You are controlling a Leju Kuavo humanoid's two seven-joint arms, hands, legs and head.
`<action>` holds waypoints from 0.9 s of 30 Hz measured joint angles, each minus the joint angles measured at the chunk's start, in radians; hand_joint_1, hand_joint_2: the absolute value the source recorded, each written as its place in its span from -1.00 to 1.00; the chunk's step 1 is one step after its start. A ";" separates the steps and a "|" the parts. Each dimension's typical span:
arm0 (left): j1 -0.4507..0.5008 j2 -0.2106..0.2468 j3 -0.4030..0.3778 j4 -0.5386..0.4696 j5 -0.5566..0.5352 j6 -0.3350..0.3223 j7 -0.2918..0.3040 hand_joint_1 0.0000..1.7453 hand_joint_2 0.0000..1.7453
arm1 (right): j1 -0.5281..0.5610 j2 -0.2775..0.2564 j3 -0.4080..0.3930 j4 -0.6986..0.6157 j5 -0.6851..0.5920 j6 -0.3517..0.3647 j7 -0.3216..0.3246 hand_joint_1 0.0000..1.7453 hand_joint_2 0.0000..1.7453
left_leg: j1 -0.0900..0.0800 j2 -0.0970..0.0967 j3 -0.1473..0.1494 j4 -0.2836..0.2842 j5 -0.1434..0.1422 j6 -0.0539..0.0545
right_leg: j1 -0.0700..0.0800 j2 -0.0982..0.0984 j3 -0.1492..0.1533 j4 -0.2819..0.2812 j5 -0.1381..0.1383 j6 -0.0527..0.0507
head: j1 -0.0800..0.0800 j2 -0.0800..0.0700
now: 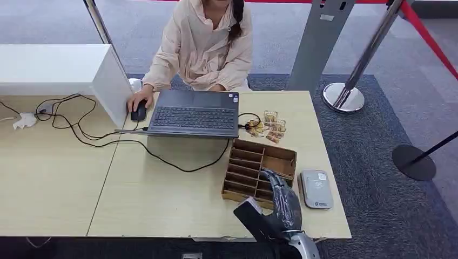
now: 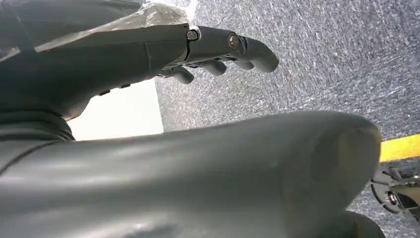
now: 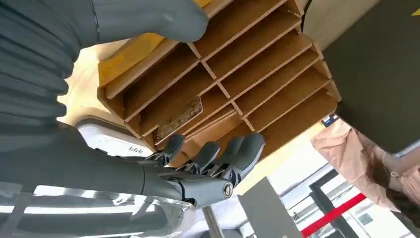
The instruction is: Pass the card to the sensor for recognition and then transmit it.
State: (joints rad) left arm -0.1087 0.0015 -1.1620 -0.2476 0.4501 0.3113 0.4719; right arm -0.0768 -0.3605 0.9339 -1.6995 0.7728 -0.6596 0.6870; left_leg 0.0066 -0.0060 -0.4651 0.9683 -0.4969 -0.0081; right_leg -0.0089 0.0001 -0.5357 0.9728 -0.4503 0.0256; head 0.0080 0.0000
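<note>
Reaching over the brown slotted cardboard card rack (image 1: 259, 171), the right robot hand (image 1: 282, 204) hovers above the rack's near right corner with fingers (image 3: 233, 153) loosely extended, apart, and gripping nothing. The right wrist view shows the fingertips poised just above the slots.

Card: one flat brown patterned card (image 3: 179, 118) lies in a rack slot close to the fingertips. More small orange-and-white cards (image 1: 268, 127) lie loose on the light wooden bench (image 1: 162, 189) just beyond the rack, beside the grey laptop (image 1: 193, 114).

Sensor: the grey rounded-rectangle card reader (image 1: 316, 189) sits on the bench just right of the rack, near the right robot hand.

Left robot hand (image 2: 218, 54): hangs over grey carpet (image 2: 322, 59), fingers curled slightly but apart, nothing in them.

Person in a pale pink jacket (image 1: 202, 46) sits behind the laptop, one hand on a black mouse (image 1: 139, 112).

Judgement, step in hand: picking the card out of the rack. To do it well, lower the fingers straight into the slot holding the card, pinch its exposed edge between thumb and finger, and lift along the slot walls so the light rack does not tip or slide. Then carry the card flat over the reader, which is close by.
</note>
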 joint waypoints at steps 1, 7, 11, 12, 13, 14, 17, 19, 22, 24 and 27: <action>0.000 0.000 0.000 0.000 -0.001 0.000 -0.002 -1.00 -1.00 | -0.002 -0.001 0.000 0.001 0.004 0.005 0.000 -0.42 1.00 | 0.000 0.000 0.000 0.000 0.000 0.000 | 0.000 0.000 0.000 0.000 0.000 0.000 | 0.000 0.000; 0.000 0.000 0.000 0.000 -0.004 -0.007 -0.003 -1.00 -1.00 | -0.013 -0.011 -0.005 0.003 0.034 0.034 0.005 -0.42 1.00 | 0.000 0.000 0.000 0.000 0.000 0.000 | 0.000 0.000 0.000 0.000 0.000 0.000 | 0.000 0.000; 0.000 0.000 0.000 0.000 -0.004 -0.011 -0.002 -1.00 -1.00 | -0.016 -0.018 -0.018 0.003 0.051 0.053 0.005 -0.42 1.00 | 0.000 0.000 0.000 0.000 0.000 0.000 | 0.000 0.000 0.000 0.000 0.000 0.000 | 0.000 0.000; 0.000 0.000 0.000 0.000 -0.004 -0.012 -0.003 -1.00 -1.00 | -0.016 -0.019 -0.019 0.003 0.053 0.056 0.005 -0.42 1.00 | 0.000 0.000 0.000 0.000 0.000 0.000 | 0.000 0.000 0.000 0.000 0.000 0.000 | 0.000 0.000; 0.000 0.000 0.000 0.000 -0.004 -0.012 -0.002 -1.00 -1.00 | -0.016 -0.021 -0.020 0.002 0.055 0.060 0.005 -0.42 1.00 | 0.000 0.000 0.000 0.000 0.000 0.000 | 0.000 0.000 0.000 0.000 0.000 0.000 | 0.000 0.000; 0.000 0.000 0.000 0.000 -0.004 -0.012 -0.003 -1.00 -1.00 | -0.016 -0.021 -0.021 0.002 0.056 0.061 0.005 -0.42 1.00 | 0.000 0.000 0.000 0.000 0.000 0.000 | 0.000 0.000 0.000 0.000 0.000 0.000 | 0.000 0.000; 0.000 0.000 0.000 0.000 -0.004 -0.012 -0.002 -1.00 -1.00 | -0.016 -0.024 -0.026 0.002 0.062 0.063 0.005 -0.42 1.00 | 0.000 0.000 0.000 0.000 0.000 0.000 | 0.000 0.000 0.000 0.000 0.000 0.000 | 0.000 0.000; 0.000 0.000 0.000 0.000 -0.004 -0.012 -0.002 -1.00 -1.00 | -0.016 -0.026 -0.026 0.000 0.064 0.064 0.005 -0.42 1.00 | 0.000 0.000 0.000 0.000 0.000 0.000 | 0.000 0.000 0.000 0.000 0.000 0.000 | 0.000 0.000; 0.000 0.000 0.000 0.000 -0.004 -0.012 -0.002 -1.00 -1.00 | -0.016 -0.027 -0.027 -0.003 0.068 0.067 0.005 -0.42 1.00 | 0.000 0.000 0.000 0.000 0.000 0.000 | 0.000 0.000 0.000 0.000 0.000 0.000 | 0.000 0.000; 0.000 0.000 0.000 0.000 -0.005 -0.012 -0.002 -1.00 -1.00 | -0.016 -0.027 -0.029 -0.003 0.072 0.075 0.005 -0.42 1.00 | 0.000 0.000 0.000 0.000 0.000 0.000 | 0.000 0.000 0.000 0.000 0.000 0.000 | 0.000 0.000; 0.000 0.002 0.000 0.000 -0.007 -0.012 -0.003 -1.00 -1.00 | -0.015 -0.027 -0.037 -0.003 0.073 0.080 0.007 -0.42 1.00 | 0.000 0.000 0.001 0.000 0.000 0.000 | 0.000 0.000 0.000 0.000 0.000 0.000 | 0.000 0.000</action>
State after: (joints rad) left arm -0.1086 0.0031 -1.1624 -0.2476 0.4429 0.2995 0.4692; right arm -0.0916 -0.3880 0.8968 -1.7025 0.8454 -0.5798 0.6943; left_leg 0.0066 -0.0060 -0.4644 0.9683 -0.4969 -0.0081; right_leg -0.0089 0.0001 -0.5356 0.9728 -0.4502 0.0256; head 0.0080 0.0000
